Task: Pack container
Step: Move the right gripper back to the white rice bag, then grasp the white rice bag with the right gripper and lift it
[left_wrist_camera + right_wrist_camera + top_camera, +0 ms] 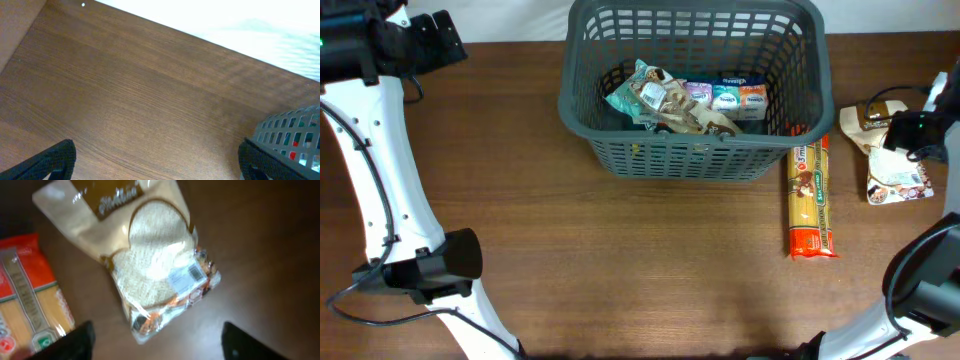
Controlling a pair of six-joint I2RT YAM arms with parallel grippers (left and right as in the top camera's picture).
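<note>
Overhead, the bench is a dark brown wooden top with fine grain running across it, and a white backdrop meets its far edge. The container stands at the far middle of the bench, close to that edge, with several packets lying on its base. Just beside its right wall lies a long spaghetti packet, pointing from far to near. Near the right edge a bag of rice lies flat on the wood, tilted, with a printed panel at its near end. The right gripper hovers over the rice bag, released, fingers spread and holding nothing. The left gripper hangs over bare wood at the far left, also released, fingers wide apart, with the container's corner showing by its right finger.
</note>
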